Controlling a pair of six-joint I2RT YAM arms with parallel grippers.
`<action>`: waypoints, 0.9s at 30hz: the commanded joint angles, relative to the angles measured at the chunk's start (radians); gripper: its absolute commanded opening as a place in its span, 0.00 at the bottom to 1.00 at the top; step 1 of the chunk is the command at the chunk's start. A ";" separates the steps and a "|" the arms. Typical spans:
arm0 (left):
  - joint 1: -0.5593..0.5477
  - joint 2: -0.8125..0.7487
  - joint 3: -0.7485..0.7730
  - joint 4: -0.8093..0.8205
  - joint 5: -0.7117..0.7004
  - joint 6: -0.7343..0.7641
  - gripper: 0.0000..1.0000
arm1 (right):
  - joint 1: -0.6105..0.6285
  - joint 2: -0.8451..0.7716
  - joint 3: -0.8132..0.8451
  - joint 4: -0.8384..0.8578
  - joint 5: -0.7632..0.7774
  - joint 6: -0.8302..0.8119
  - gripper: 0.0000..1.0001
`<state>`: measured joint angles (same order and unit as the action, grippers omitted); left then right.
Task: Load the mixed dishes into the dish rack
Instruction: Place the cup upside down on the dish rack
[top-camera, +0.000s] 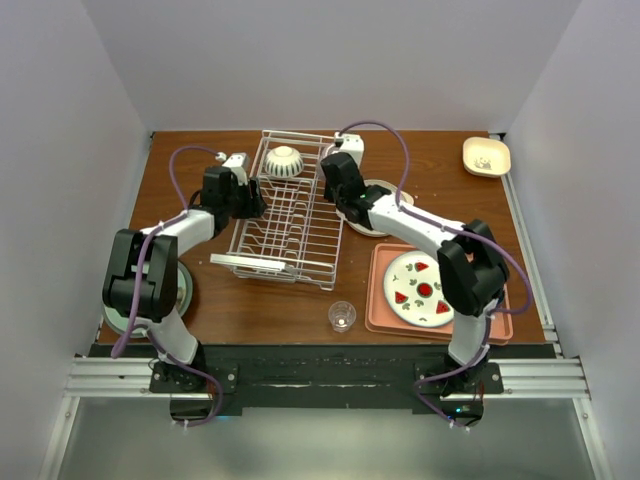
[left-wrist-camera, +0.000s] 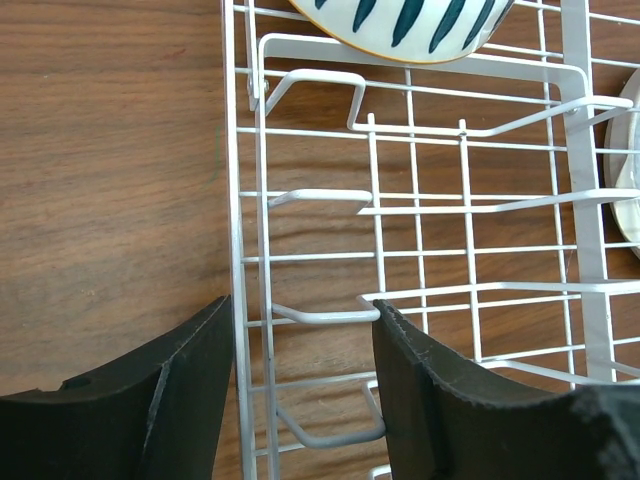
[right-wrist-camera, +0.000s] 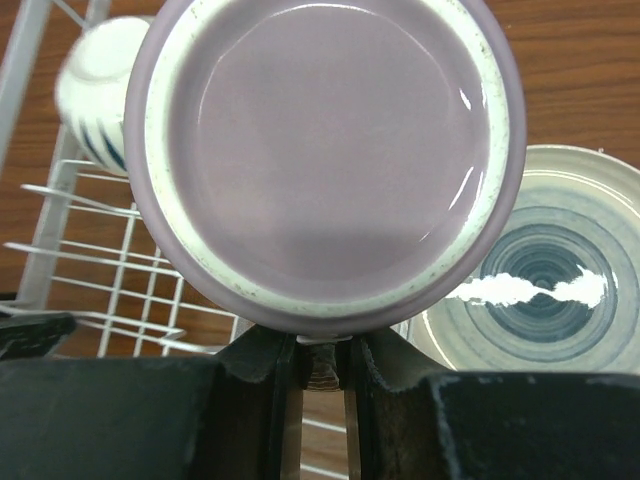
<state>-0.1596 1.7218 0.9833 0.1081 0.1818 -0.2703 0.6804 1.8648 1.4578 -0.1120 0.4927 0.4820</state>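
The white wire dish rack (top-camera: 290, 225) lies mid-table with a striped white bowl (top-camera: 284, 162) in its far end. My left gripper (top-camera: 252, 200) sits at the rack's left side. In the left wrist view its fingers (left-wrist-camera: 420, 400) straddle the rack's rim wire (left-wrist-camera: 236, 150) and prong loops, touching both sides. My right gripper (right-wrist-camera: 322, 350) is shut on the rim of the purple cup (right-wrist-camera: 325, 150), held over the rack's right edge (right-wrist-camera: 110, 270). Beside it lies the cream plate with blue rings (right-wrist-camera: 545, 270). The top view shows part of the cup just left of the right gripper (top-camera: 335, 172).
A patterned plate (top-camera: 420, 288) lies on a salmon tray (top-camera: 500, 325) at the front right. A small clear glass (top-camera: 342, 316) stands near the front edge. A pale green plate (top-camera: 182, 292) lies under the left arm. A cream square dish (top-camera: 486, 156) is back right.
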 joint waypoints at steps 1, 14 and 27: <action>0.003 -0.022 -0.028 0.021 0.033 -0.021 0.52 | 0.014 0.033 0.091 0.084 0.095 -0.016 0.00; 0.003 -0.065 -0.057 0.050 0.047 -0.066 0.52 | 0.036 0.192 0.223 0.029 0.259 0.024 0.00; 0.003 -0.093 -0.058 0.067 0.045 -0.093 0.52 | 0.036 0.280 0.303 -0.058 0.311 0.061 0.00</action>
<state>-0.1593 1.6863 0.9371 0.1425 0.1692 -0.3046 0.7170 2.1273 1.6798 -0.1833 0.7235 0.4984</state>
